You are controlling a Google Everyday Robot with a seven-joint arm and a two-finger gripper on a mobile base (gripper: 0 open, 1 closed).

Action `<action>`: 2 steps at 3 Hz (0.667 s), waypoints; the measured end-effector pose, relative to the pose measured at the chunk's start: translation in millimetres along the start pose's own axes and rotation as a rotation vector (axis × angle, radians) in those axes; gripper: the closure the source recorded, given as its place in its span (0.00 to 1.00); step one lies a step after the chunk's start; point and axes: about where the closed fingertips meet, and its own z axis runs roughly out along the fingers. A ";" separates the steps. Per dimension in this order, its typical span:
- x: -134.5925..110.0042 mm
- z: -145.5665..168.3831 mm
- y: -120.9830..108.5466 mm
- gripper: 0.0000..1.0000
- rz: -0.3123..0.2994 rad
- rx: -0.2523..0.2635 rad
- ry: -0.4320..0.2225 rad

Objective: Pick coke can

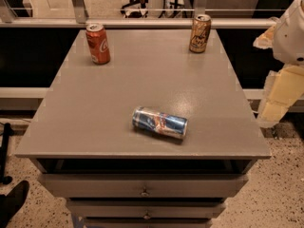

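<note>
grey table [142,89] fills most of your view, its flat top set over a stack of drawers [142,186] with small knobs, on a speckled floor [280,194], with a rail [142,23] and glass running along behind it. at your far left, a dark shape [12,198] sits on the floor by the table's near corner; you cannot tell what it is. on the top, the coke can [98,43] stands upright near the far left corner, silver top up and white script showing, well apart from everything else. toward the middle, a blue can [159,122] lies on its side near the front edge, its length running left to right. further right, a gold can [200,33] stands upright near the far right corner, roughly level with the coke can across the table. past the table's right edge you see the arm [290,32], a white rounded body up high, and below it the gripper [279,96], pale cream, hanging just beside that edge and above the floor. it is well apart from the coke can, on the opposite side of the top. nothing shows in its grasp, and you cannot tell whether it is open or closed.
</note>
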 end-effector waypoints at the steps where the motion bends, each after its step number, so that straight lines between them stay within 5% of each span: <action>1: 0.0 0.0 0.0 0.00 0.000 0.000 0.000; 2: -20.3 17.8 -12.5 0.00 0.020 0.009 -0.055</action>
